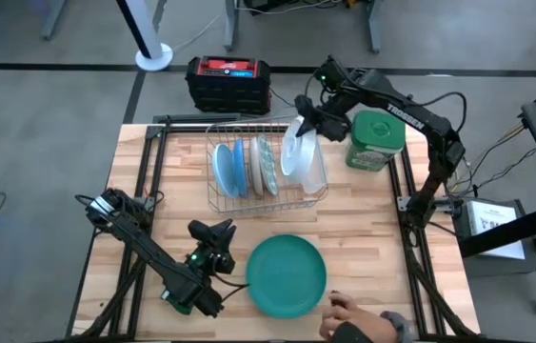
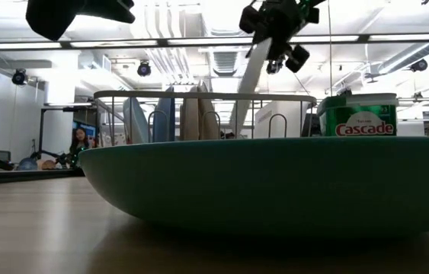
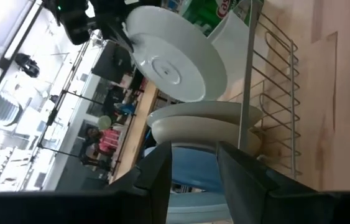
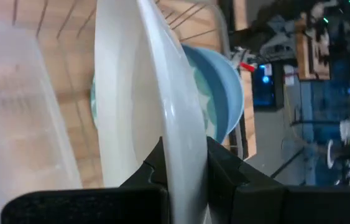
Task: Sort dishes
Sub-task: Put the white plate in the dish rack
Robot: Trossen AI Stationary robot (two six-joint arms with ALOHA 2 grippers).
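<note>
From above I see my right claw at one o'clock clenched on a white plate over the rack, a grip its wrist camera confirms, while my left claw waits released at seven o'clock beside the teal plate.

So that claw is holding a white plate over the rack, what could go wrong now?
A few things, I think. The right claw pinches the white plate only by its thin rim, so it might slip and drop. Lowered carelessly, it could knock the plates already standing in the wire rack. And a person's hand rests at the table edge beside the big teal plate, across from the left claw, which might bump it if it reached over.
</note>
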